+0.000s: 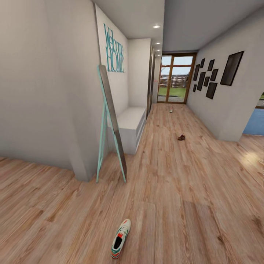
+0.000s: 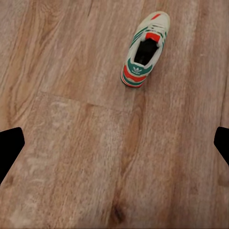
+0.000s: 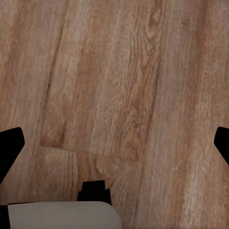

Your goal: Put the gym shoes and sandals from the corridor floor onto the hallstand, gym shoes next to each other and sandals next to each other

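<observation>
Item one: a gym shoe, white with green stripes and red-orange accents, lying alone on the corridor floor in the near foreground, sole down, toe pointing away down the hall. The left wrist view shows the same shoe from above, opening upward, heel badge visible, with bare planks all around it.

Item two: a small brown sandal, mid-corridor, right of centre, well apart from the gym shoe.

Item three: a further small object on the floor far down the hall near the glazed door; too small to tell what it is.

Item four: the hallstand, a low white-grey unit with a flat top, set in an alcove against the left wall, beyond the gym shoe. Its shelves face the corridor; what lies on them cannot be made out.

Item five: a mint-framed standing mirror, leaning on the left, just in front of the hallstand's near end.

Item six: teal "Welcome Home" lettering on the left wall above the hallstand; a cluster of dark picture frames on the right wall; a wood-framed glass door at the far end.

Left gripper: dark fingertips at opposite edges of its wrist view, spread wide, nothing between them but floor. Right gripper: likewise spread wide over bare planks, holding nothing.
</observation>
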You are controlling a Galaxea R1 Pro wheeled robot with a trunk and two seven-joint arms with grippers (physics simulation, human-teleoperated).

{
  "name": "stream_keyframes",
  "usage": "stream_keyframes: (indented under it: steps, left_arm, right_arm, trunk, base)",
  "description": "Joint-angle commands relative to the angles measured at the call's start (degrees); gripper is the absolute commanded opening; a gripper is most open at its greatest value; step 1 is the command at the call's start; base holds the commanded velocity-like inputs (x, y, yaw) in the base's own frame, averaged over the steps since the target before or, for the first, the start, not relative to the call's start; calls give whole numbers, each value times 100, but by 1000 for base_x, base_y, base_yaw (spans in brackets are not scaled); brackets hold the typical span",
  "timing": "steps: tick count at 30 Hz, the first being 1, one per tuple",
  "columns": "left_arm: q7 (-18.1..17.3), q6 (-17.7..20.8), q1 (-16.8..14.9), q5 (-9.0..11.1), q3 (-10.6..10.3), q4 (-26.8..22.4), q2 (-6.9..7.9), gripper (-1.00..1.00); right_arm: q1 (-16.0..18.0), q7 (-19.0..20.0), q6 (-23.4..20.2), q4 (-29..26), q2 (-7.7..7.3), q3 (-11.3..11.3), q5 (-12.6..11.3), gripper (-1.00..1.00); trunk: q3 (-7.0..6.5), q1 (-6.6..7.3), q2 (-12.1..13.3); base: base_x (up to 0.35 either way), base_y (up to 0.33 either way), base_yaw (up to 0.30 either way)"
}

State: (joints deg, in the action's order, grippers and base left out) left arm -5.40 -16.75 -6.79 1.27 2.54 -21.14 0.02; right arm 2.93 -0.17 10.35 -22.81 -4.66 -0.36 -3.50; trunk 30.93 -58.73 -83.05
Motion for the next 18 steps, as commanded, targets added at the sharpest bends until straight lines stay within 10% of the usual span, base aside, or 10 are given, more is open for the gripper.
stream_keyframes:
  steps: [1,18]
  left_arm:
    - [-45,-13,-4,14,27,4,-2,100]
    - [-1,-13,-9,-7,32,-3,7,100]
  right_arm:
    - [4,-2,20,4,0,5,-37,100]
    - [3,-8,27,4,-3,1,-37,100]
  trunk:
    - [5,0,-3]
    - [5,0,-3]
  base:
    - [29,0,-91]
    - [6,0,-225]
